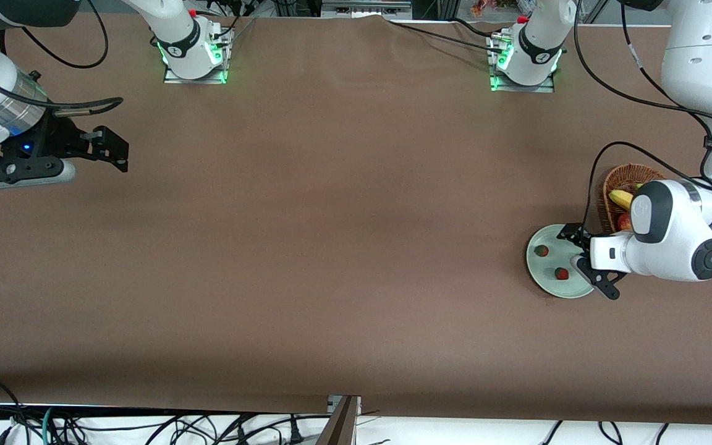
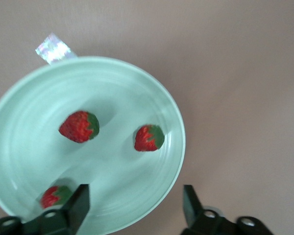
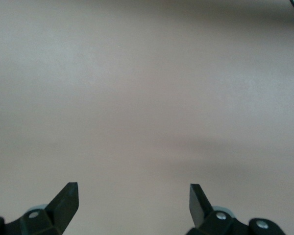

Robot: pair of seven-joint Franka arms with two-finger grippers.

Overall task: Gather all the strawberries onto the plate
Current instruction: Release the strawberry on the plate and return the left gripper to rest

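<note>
Three strawberries (image 2: 79, 126) lie apart in the plate (image 2: 34, 88), which we note sits just nearer the camera than the basket (image 1: 625, 179). Left gripper (image 1: 577, 251) hangs released over the plate; right gripper (image 1: 109, 148) waits, spread, over bare table (image 1: 331, 247).

Your front camera sits high across the bench (image 1: 331, 247), facing both arm bases along its top edge and taking in the whole surface from afar. Your left wrist camera looks straight down, close, past its spread fingers (image 2: 78, 205) onto the plate (image 2: 19, 122) of strawberries (image 2: 79, 126), which the front view also shows near the left arm's end. Your right wrist camera looks down, from well above, on bare bench.
</note>
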